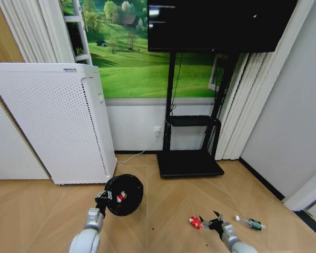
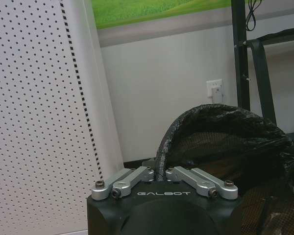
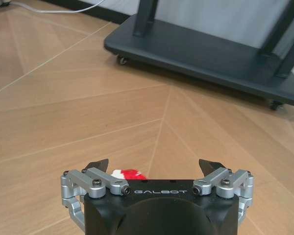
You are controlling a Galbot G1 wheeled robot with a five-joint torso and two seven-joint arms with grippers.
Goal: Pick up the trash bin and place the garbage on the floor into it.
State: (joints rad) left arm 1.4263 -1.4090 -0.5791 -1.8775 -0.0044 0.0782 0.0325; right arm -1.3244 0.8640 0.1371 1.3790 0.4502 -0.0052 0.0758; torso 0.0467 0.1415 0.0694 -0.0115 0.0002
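On the floor near right, the open right gripper (image 1: pixel 217 222) hovered by a red wrapper (image 1: pixel 195 222). Left gripper (image 1: pixel 102 199) clamped the bin (image 1: pixel 124 194) rim, one wrapper inside. Next: a centred descent.

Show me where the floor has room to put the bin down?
Bare wood lies between the bin, held by the left claw, and the red wrapper. More lies between the white box and the TV stand. It's crowded around the right claw, wrapper and bottle.
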